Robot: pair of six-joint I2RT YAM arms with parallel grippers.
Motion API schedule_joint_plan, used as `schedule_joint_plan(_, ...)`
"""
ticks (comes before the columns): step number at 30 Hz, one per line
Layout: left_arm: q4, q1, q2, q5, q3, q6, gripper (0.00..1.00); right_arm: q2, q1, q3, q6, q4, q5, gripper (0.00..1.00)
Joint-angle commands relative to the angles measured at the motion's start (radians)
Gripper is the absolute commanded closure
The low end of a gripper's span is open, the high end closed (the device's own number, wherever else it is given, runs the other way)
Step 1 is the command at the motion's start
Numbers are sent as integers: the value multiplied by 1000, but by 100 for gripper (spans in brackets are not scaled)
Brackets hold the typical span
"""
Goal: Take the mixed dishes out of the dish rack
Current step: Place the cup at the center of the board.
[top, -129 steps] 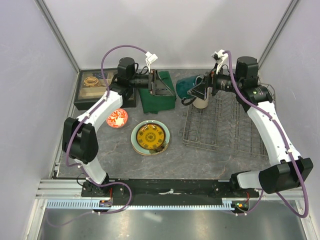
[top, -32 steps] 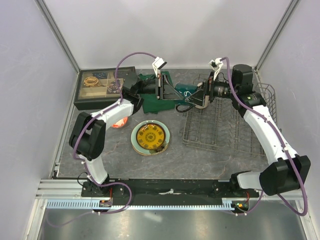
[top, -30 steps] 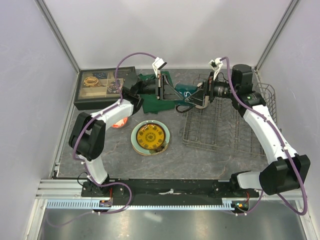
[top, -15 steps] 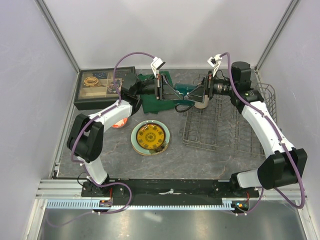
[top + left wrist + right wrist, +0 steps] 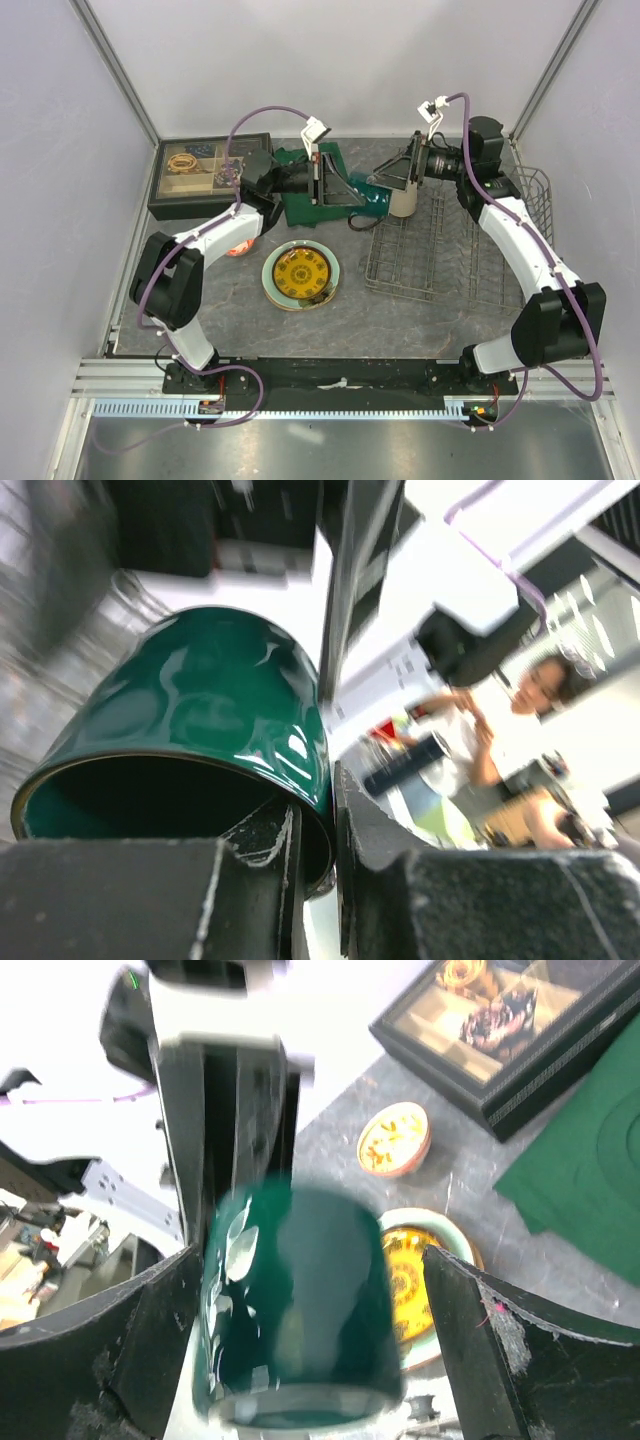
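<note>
Mug (image 5: pixel 200 710), round and glossy green, hangs pinched in left hand (image 5: pixel 318 815).

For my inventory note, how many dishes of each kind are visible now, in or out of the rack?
Mugs: 1 (dark green mug)
Tumblers: 1 (beige tumbler)
Bowls: 1 (red-and-white bowl)
Plates: 2 distinguishable, stacked (pale green plate, yellow plate)
Total: 5
</note>
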Motion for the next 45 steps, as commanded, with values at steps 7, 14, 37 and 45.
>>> schedule_joint_plan(7, 15, -42, -106, 85, -25, 67, 98, 28, -46, -29, 136, 263, -25, 2)
schedule_joint_plan(14, -163, -36, -146, 90, -19, 191, 98, 8, -78, -11, 84, 220, -26, 2)
schedule_joint_plan(37, -1854, 268, -359, -413, 237, 1540, 98, -80, -112, 61, -497, -398, 277, 2)
schedule_joint_plan(45, -1976, 312, -494, -732, 98, 1741, 98, -84, -110, 33, -512, -411, 293, 2)
